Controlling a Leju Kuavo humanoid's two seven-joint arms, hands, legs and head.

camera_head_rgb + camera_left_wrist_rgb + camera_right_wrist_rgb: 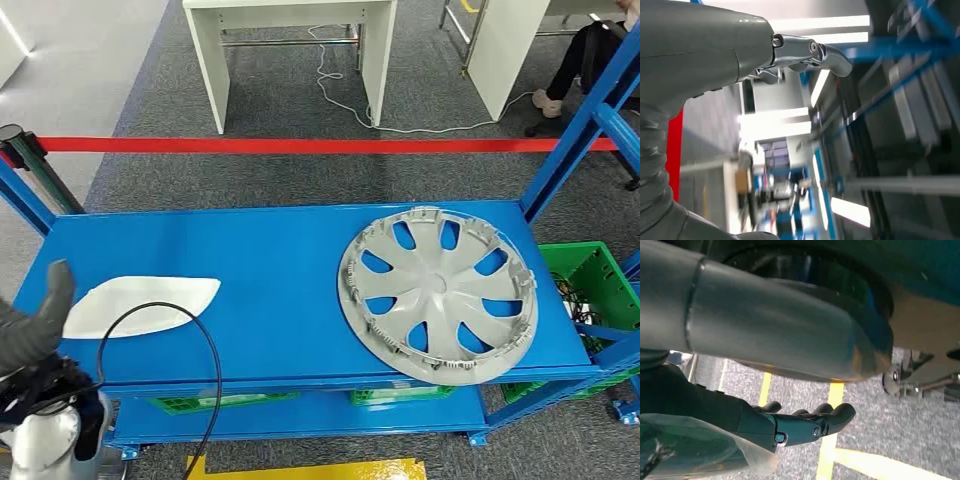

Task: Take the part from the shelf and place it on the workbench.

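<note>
- Head view: a grey hubcap is lying flat on the right half of the blue shelf, its near rim reaching just to the shelf's front edge.
- A white curved panel is lying flat on the left part of the same shelf, well apart from the hubcap.
- The left hand is showing at the lower left corner, in front of the panel's left end; its fingers are lying close together and nothing is sitting in them, though whether they are touching the panel cannot be told.
- A black cable is looping up from the arm across the shelf's front edge.
- A red line is running across the grey floor beyond the shelf, with a white table behind it and a green crate standing to the shelf's right.
- A person's leg and shoe are showing at the upper right.
- Left wrist view: the left hand is stretching out with its fingers straight and holding nothing, against a blurred room with bright ceiling lights.
- Right wrist view: the right hand is hanging above grey floor marked with yellow lines, its dark fingers extended together and gripping nothing.
</note>
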